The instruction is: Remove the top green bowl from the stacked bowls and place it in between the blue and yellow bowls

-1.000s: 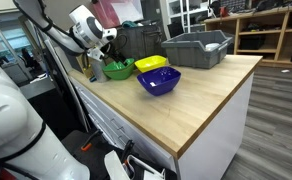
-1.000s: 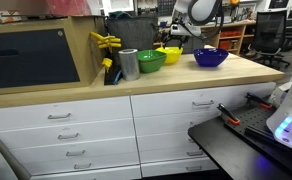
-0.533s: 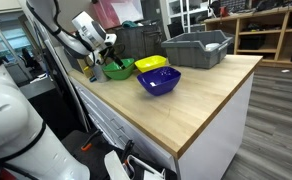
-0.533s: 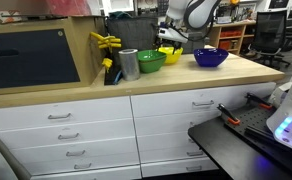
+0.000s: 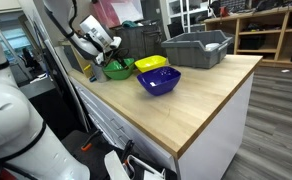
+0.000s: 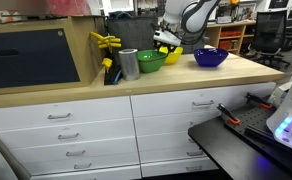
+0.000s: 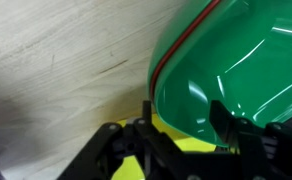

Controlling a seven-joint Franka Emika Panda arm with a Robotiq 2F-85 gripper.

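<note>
The stacked green bowls (image 5: 117, 70) stand at the far end of the wooden counter, also seen in an exterior view (image 6: 151, 60). The yellow bowl (image 5: 151, 64) is beside them and the blue bowl (image 5: 159, 81) is nearer the middle. In the wrist view the green bowl (image 7: 236, 70) fills the right side, with a red line under its rim, and the yellow bowl (image 7: 176, 142) shows below it. My gripper (image 7: 184, 118) is open, its two fingers astride the green bowl's edge. It hangs just over the bowls in both exterior views (image 5: 106, 55) (image 6: 166, 42).
A grey plastic bin (image 5: 196, 47) stands at the back of the counter (image 5: 201, 100). A metal cup (image 6: 129, 63) and a yellow clamp-like object (image 6: 106, 42) stand next to the green bowls. Drawers (image 6: 76, 125) run below the counter.
The arm has swung toward the green bowls and come lower. The bowls have not moved.
</note>
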